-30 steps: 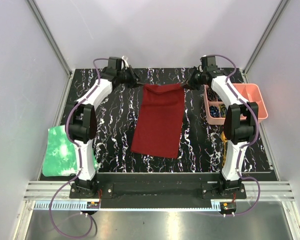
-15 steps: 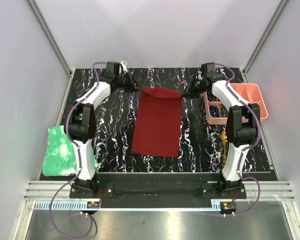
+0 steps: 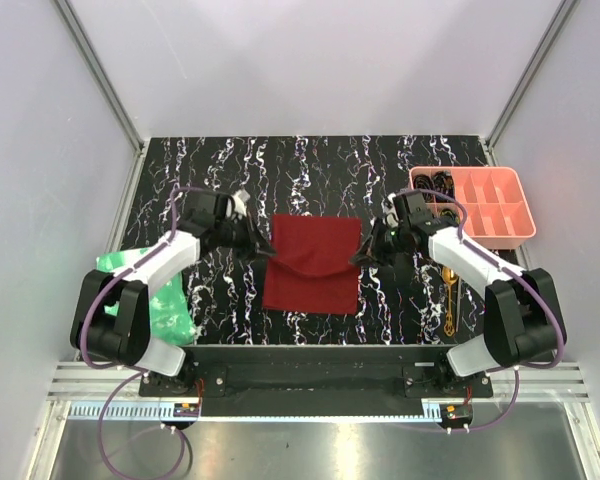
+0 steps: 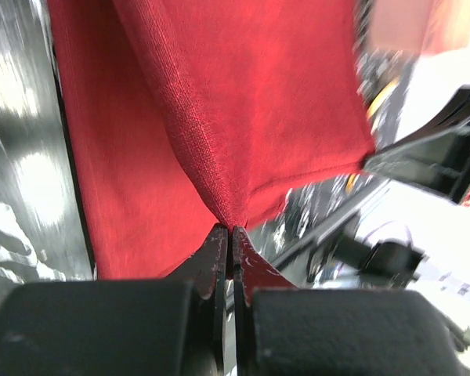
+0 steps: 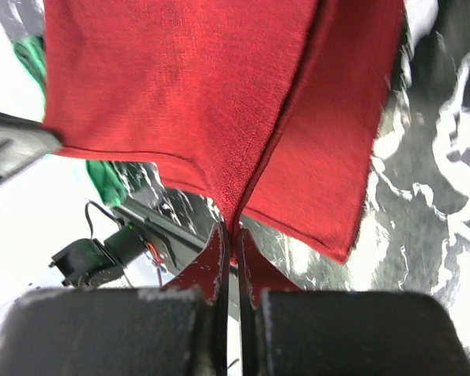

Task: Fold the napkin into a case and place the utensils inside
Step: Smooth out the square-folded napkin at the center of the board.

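Note:
The dark red napkin (image 3: pixel 314 285) lies at the table's middle, doubled over, its upper layer sagging between two lifted corners. My left gripper (image 3: pixel 267 252) is shut on the left corner, and the left wrist view shows the napkin (image 4: pixel 219 94) pinched at the left gripper's tips (image 4: pixel 231 231). My right gripper (image 3: pixel 358 255) is shut on the right corner; in the right wrist view the napkin (image 5: pixel 204 86) runs into the right gripper's tips (image 5: pixel 229 233). Gold utensils (image 3: pixel 450 300) lie on the table right of the napkin, beside the right arm. No narrow case shape shows.
A pink compartment tray (image 3: pixel 520 222) with dark items stands at the back right. A bright green crinkled sheet (image 3: pixel 130 285) lies at the left edge, partly under the left arm. The table top is black with white marbling (image 3: pixel 310 170).
Both grippers have carried the napkin's far edge from the back of the table toward the near side, folding it over itself. The cloth's outline is now about half as long.

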Robot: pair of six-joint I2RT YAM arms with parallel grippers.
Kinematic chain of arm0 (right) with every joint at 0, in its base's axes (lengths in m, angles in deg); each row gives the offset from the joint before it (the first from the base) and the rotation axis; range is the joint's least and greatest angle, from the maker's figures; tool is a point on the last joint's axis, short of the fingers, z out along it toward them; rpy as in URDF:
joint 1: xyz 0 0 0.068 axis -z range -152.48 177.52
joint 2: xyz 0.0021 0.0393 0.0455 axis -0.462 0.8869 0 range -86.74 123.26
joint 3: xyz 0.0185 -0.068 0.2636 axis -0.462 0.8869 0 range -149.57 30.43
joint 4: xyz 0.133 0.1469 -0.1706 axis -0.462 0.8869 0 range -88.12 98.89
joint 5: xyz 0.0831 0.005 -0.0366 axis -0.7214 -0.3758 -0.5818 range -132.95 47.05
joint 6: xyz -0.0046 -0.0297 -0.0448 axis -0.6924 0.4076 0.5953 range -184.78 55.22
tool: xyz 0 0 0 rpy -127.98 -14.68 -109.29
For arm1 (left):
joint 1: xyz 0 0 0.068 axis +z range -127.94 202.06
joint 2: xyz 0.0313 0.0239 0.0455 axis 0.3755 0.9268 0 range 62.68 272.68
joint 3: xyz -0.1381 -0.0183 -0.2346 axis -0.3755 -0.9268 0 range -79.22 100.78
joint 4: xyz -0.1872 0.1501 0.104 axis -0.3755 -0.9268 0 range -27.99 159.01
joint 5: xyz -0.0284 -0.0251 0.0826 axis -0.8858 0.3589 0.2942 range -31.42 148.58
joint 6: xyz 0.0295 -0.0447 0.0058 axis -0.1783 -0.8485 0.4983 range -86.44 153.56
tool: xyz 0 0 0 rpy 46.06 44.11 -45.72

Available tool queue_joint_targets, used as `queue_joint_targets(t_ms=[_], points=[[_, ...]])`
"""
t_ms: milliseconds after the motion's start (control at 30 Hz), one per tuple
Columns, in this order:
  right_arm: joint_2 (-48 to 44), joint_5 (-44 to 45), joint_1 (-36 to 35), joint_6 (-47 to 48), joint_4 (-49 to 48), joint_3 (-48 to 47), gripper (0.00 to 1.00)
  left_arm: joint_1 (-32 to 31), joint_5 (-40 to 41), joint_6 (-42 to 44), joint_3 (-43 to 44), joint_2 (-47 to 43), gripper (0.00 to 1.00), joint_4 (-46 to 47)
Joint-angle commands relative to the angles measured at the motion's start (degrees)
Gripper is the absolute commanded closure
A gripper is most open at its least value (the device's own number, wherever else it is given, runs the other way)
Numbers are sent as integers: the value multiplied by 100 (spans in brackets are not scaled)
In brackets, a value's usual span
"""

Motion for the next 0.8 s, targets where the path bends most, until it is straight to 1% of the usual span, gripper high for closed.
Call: queue_joint_targets(t_ms=[0,100,200,433,767], points=[[-364,-103,-44,-315,-549,665,100,-421,-68,-199,-847,-347,100,358],[-400,-94,-52,-359,-602,894,100,-563,116,-287,-1165,-567,100,472],[-522,-59,-44,-360,-611,1000,100,-572,169,-296,-1315,-733,100,464],[-778,-50,-44,-395,-619,1430,100,-572,257,-94,-1403,-875,100,157],[-1041,-41,-44,-474,-672,1896,100,-572,486,20,-1807,-1156,100,-90]])
